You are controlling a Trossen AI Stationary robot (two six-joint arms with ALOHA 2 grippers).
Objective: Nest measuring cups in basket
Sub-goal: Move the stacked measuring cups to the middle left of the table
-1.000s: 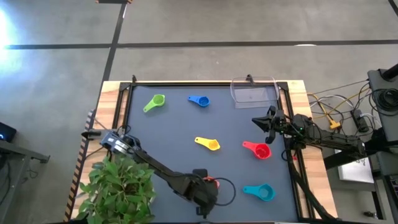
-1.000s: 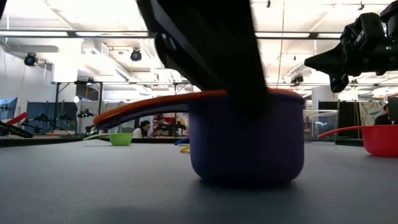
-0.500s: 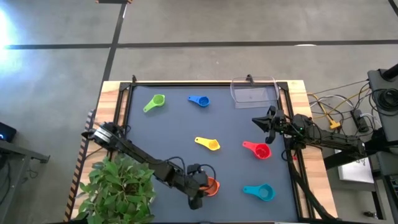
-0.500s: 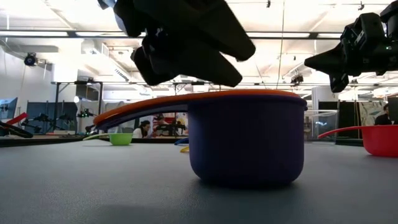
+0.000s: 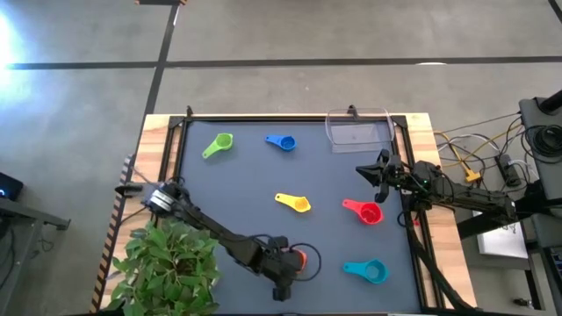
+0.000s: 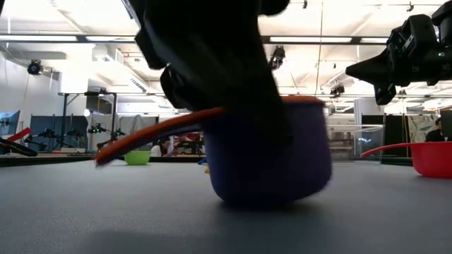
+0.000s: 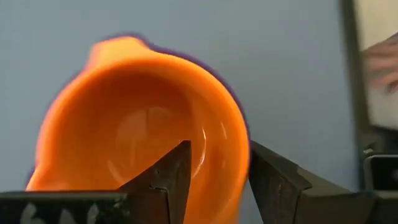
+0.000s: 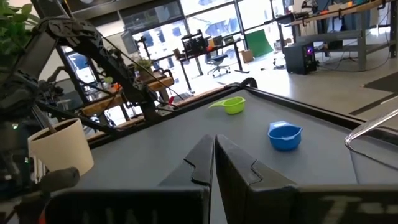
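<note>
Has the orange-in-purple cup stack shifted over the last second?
Yes. The stack, nudged by the left gripper, has tilted and slid left, away from the red cup.

High cam looks straight down on my whole table (image 5: 228,189). Low cam sits at mat level, v. close to the orange cup (image 6: 162,129). My left wrist cam shares that cup; right wrist cam faces across table.

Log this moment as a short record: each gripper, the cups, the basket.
left gripper: jaws part open around the rim of the orange cup, which sits nested in the purple cup, near edge of the table
right gripper: shut, empty, above the mat beside the red cup
loose cups: green, blue, yellow, red, teal
basket: far right corner, no cups inside
</note>
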